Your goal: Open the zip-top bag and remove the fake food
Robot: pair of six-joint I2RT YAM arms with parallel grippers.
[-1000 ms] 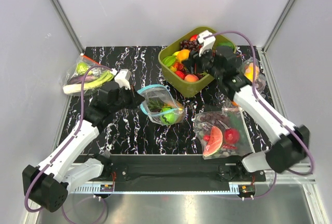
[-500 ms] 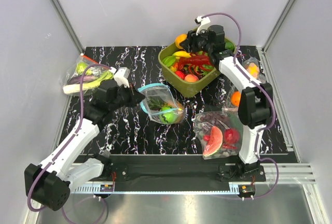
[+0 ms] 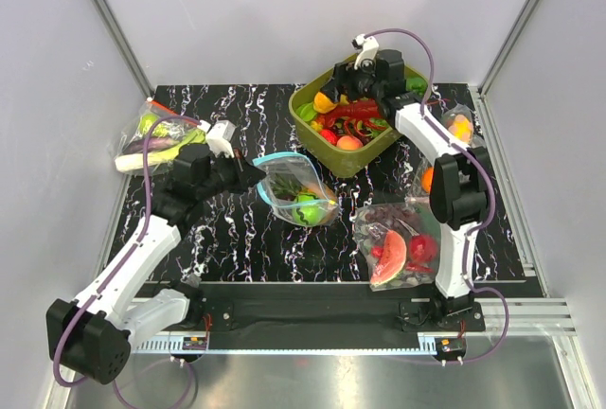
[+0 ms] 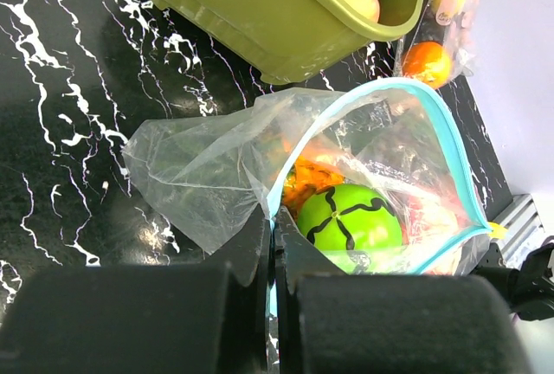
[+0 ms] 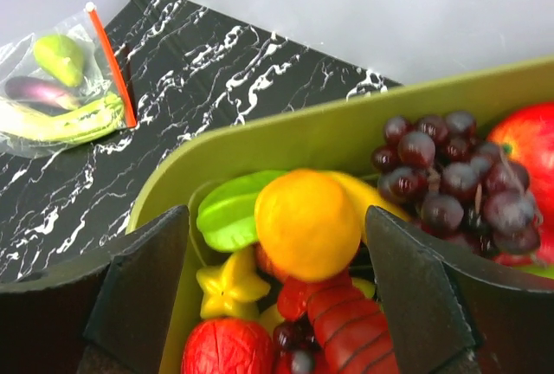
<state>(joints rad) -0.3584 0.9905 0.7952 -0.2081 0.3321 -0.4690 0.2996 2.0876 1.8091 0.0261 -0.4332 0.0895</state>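
The left end effector [image 4: 273, 240] is clamping tight on the teal zip strip [image 4: 452, 136] of the zip-top bag [image 3: 295, 191], which is lying on the bench [image 3: 227, 229] just off the near corner of the green bin [image 3: 348, 159]. That pinch is pinning one lip, so the mouth is gaping toward the bin, ready for a reach inside. A green ball [image 4: 351, 218] and a bumpy orange piece [image 4: 303, 188] are sitting in the bag. Over the bin, the right end effector [image 5: 279, 279] is hanging with its jaws spread wide, gripping nothing. A yellow-orange round fruit [image 5: 307, 222] is lying untouched beneath it, beside the bin's grapes [image 5: 433, 175] and lobster [image 3: 360, 111]. I'd judge one piece is out and the bag needs another visit.
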